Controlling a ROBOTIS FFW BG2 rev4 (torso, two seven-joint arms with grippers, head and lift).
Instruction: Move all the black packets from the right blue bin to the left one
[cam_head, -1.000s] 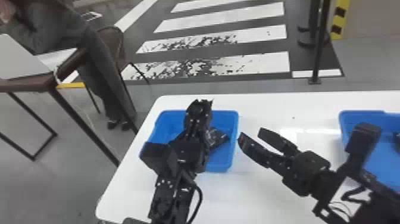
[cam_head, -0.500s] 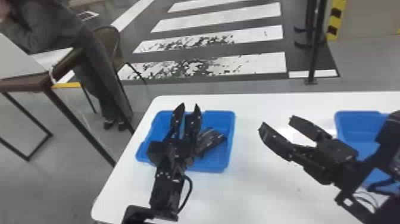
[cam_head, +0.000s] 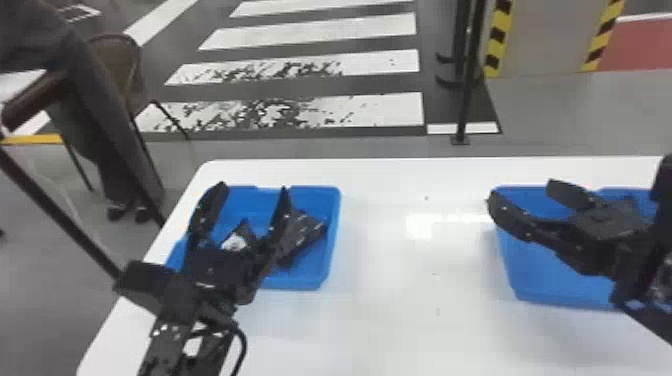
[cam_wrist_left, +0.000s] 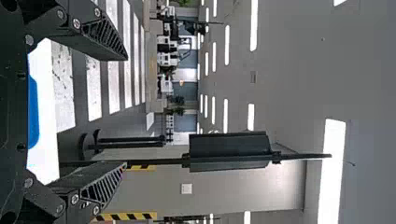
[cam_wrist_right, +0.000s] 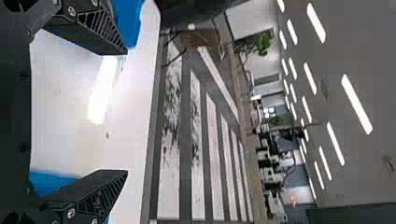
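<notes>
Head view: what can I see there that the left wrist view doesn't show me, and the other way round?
Head view: black packets in the left blue bin, the right gripper and a chair.

Left wrist view: ceiling lights.

Both: the white table, the crosswalk, the left gripper and a blue bin, though I can't tell which bin the wrist view catches.

**Large indoor hall with street-like floor**

A wide hall can be recognised by the long rows of ceiling lights (cam_wrist_left: 253, 23). On the floor, crosswalk stripes (cam_head: 320, 30) are painted. A grey panel (cam_head: 545, 40) is edged by yellow-black bands (cam_head: 497, 37). Whether a lab is housed here cannot be told.
</notes>
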